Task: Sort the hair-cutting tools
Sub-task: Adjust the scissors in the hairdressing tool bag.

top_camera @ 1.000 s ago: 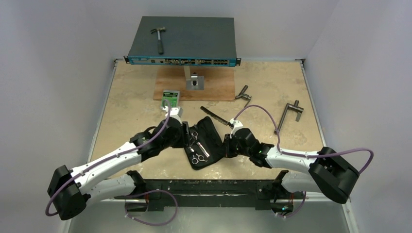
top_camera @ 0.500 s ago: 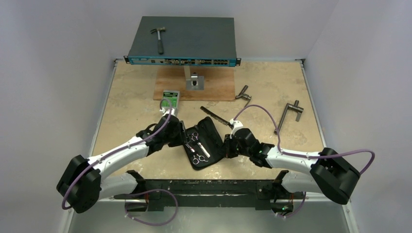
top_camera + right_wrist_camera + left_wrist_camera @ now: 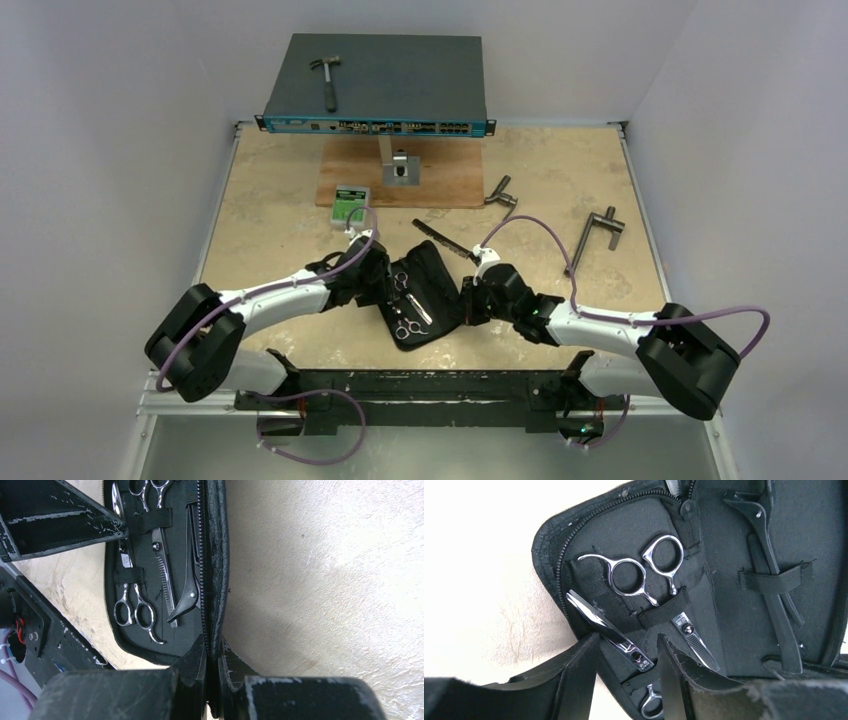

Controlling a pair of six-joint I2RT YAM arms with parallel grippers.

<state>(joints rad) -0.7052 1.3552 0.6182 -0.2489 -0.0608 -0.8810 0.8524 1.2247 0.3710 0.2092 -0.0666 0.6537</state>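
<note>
Reading anything here is hard: the toothed scissors [image 3: 694, 641] carry a tiny stamped mark by the pivot screw, too small to make out. The green-labelled gadget [image 3: 350, 203] on the table beyond the black zip case [image 3: 432, 275] shows print that is only a blur. The blue-fronted network box [image 3: 376, 124] further behind the case has port markings that cannot be read either.

Inside the open case, the toothed scissors sit under an elastic strap, both rings showing. The plain-bladed scissors [image 3: 606, 629] lie beside them, pointing the other way, with their rings mostly cut off at the bottom of the left wrist view. Slim black hair clips [image 3: 769, 565] are tucked under another strap on the case's other half, their lower ends just clear of the finger. The black comb [image 3: 440, 238] lies on the table just past the case's far edge.

The left gripper [image 3: 626, 680] is over the case's left half with its fingers apart and the plain-bladed scissors' pivot between them; whether they touch it I cannot tell. The right gripper [image 3: 212, 657] has its fingers pinched tight on the case's right edge, which stands folded upward and hides the far side of the flap.
</note>
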